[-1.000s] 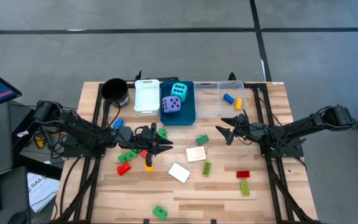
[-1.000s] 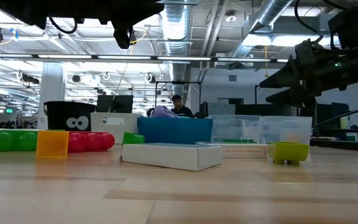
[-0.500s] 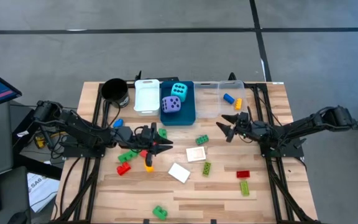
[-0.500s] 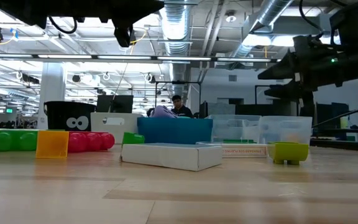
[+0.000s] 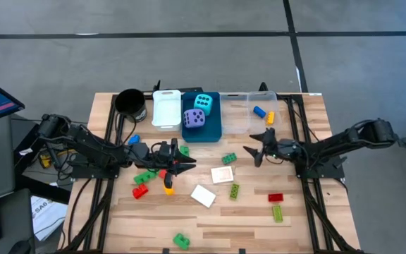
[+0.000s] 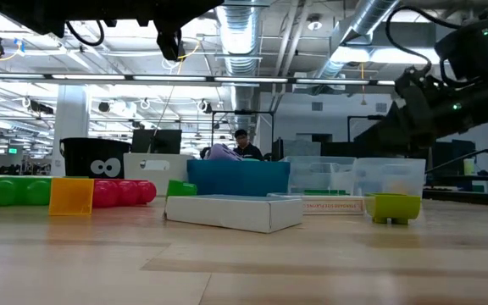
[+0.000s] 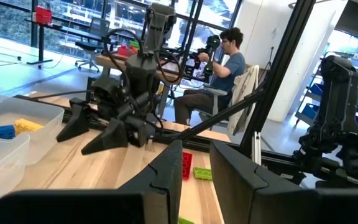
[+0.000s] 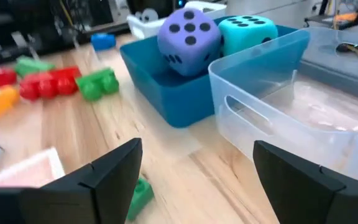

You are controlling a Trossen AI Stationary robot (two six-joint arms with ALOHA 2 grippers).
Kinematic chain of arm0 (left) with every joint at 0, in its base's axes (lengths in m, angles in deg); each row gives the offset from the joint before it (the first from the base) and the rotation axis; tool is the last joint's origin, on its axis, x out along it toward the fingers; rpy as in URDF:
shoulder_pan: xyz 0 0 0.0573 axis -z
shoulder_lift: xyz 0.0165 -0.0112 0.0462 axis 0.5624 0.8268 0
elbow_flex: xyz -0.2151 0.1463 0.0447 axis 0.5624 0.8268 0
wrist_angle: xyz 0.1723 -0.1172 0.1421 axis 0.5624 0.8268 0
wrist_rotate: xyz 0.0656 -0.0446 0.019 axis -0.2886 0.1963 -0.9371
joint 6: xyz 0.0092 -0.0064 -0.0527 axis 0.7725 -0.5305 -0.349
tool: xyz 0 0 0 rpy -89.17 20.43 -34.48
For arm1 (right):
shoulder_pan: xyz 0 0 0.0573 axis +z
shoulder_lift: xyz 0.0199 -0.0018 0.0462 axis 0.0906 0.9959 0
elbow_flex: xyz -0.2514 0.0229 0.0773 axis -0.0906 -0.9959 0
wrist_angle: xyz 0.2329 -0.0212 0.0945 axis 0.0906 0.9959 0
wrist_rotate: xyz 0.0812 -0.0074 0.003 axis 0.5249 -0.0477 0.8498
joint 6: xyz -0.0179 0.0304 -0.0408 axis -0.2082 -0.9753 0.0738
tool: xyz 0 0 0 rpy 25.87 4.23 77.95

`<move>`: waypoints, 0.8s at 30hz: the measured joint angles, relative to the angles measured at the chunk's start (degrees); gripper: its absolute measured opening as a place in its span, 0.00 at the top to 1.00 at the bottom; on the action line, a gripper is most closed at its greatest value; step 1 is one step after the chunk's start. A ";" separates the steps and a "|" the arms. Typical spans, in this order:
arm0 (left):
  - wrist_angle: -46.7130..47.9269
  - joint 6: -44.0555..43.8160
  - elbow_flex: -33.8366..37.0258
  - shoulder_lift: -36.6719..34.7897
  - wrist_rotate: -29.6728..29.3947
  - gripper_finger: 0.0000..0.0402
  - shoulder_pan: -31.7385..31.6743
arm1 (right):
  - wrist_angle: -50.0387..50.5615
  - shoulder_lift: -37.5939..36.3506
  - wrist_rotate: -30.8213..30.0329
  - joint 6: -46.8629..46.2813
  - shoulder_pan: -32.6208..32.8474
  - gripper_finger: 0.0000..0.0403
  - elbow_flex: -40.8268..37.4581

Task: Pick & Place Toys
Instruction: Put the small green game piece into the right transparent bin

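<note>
Presently the right hand [image 5: 257, 151] is held empty above the surface [image 5: 302, 219], just in front of the clear bin [image 5: 261, 113], with its fingers spread well apart and nothing between them. The step in hand is judged to be an approach for another pick: the green brick [image 5: 228, 159] lies just beside and below the fingertips, so a short descent and a centring over that brick would be called for before the fingers are closed.

The left hand [image 5: 178, 164] is seen over the cluster of red and green bricks [image 5: 144, 178] near the surface's left middle. Its fingers are drawn close together; whether the orange brick [image 5: 168, 188] beneath them is gripped cannot be told.

The toys are small, hard-edged studded plastic bricks, bright in colour. A yellow and a blue brick [image 5: 259, 111] are already lodged in the clear bin, and the purple die [image 5: 194, 119] and cyan die [image 5: 203, 102] sit in the blue bin [image 5: 213, 130]. Two white boxes [image 5: 203, 195] lie flat mid-surface, with a red brick [image 5: 275, 197] and more green bricks scattered nearer the front edge.
</note>
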 joint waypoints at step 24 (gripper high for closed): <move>-0.06 -0.04 0.00 0.00 0.00 0.81 0.02 | -16.09 22.64 17.93 12.87 3.60 0.25 0.01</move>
